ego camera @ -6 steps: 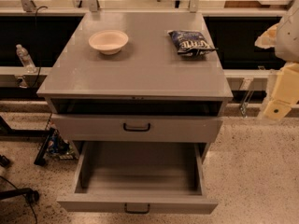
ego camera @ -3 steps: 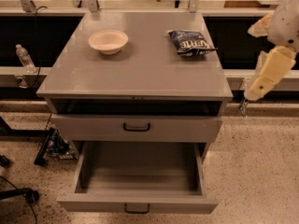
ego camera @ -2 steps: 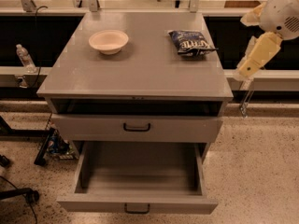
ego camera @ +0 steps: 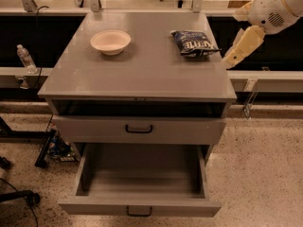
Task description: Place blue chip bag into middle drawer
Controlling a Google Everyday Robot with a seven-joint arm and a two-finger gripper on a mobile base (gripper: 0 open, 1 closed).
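Blue chip bag [ego camera: 193,42] – a small, crinkled dark-blue foil packet with white lettering and pale silvery patches – lies flat on the grey cabinet top [ego camera: 142,74], towards its far right corner. Middle drawer [ego camera: 94,206] – a wide grey metal drawer, the lowest of the cabinet, with a small black handle at the centre of its front – stands pulled well out, its interior exposed from above. Gripper [ego camera: 239,48]: suspended just beyond the cabinet's right edge, beside the bag and apart from it.
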